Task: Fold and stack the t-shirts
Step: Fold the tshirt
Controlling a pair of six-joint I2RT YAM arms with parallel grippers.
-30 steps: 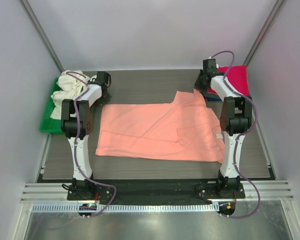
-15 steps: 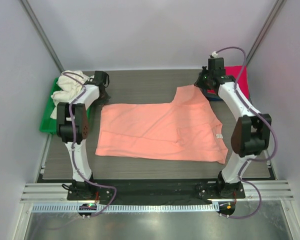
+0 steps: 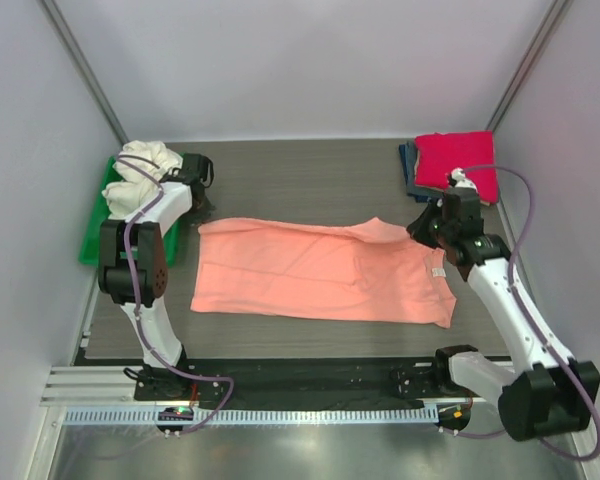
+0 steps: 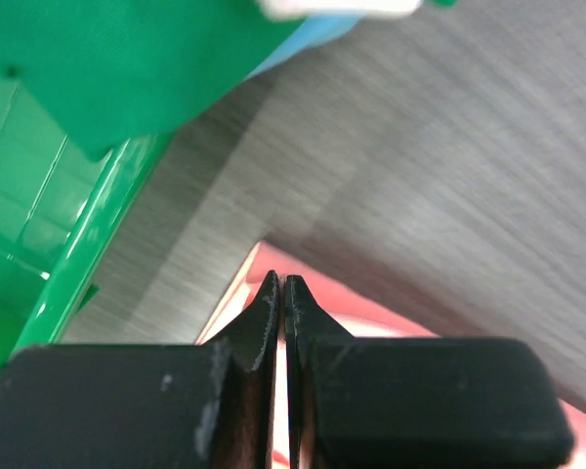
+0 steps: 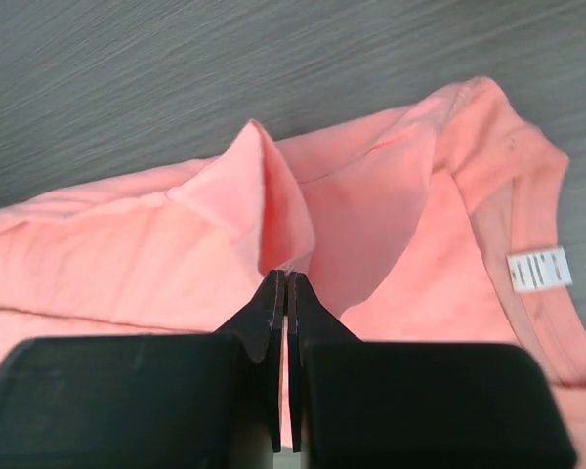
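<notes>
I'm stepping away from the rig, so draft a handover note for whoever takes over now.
Left gripper: fingers shut, apparently pinching the far-left corner of the salmon-pink shirt.
Right gripper: fingers shut on a raised fold near its collar.
Shirt lies spread mid-table, only partly folded.
Cream-white shirt bunched on the green tray, far left; magenta-red shirt folded atop the dark blue shirts, far right.
Left to do: finish folding the salmon one, stack it, then the cream one.
</notes>
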